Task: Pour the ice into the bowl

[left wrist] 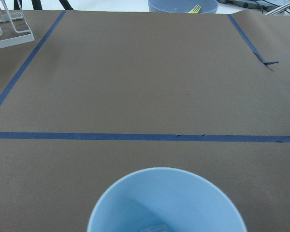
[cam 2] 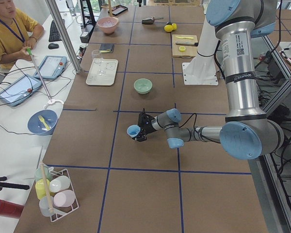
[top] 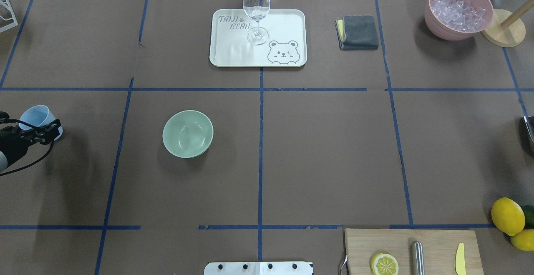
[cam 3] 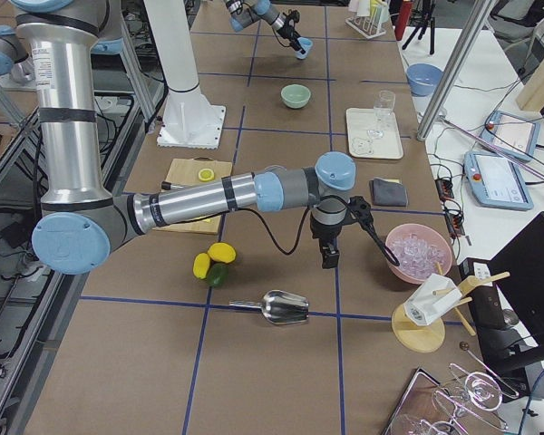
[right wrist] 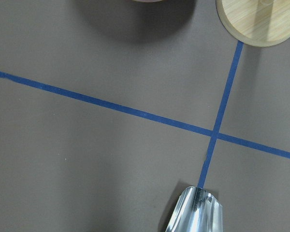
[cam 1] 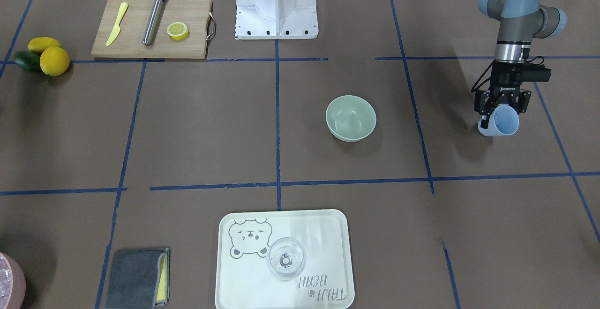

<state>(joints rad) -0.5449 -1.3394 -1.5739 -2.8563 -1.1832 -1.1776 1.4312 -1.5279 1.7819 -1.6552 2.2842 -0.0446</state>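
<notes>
Though empty, bowl (cam 1: 350,117) smooth, pale sage-green; left pincer (cam 1: 500,111) closing on blue cup (cam 1: 504,124).

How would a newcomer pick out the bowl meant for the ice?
On the brown table gridded with blue tape, find the bear tray at the far edge. One square nearer the robot, on its left side, sits the bowl: pale sage green and empty, unlike the ice-filled pink bowl far right.
</notes>
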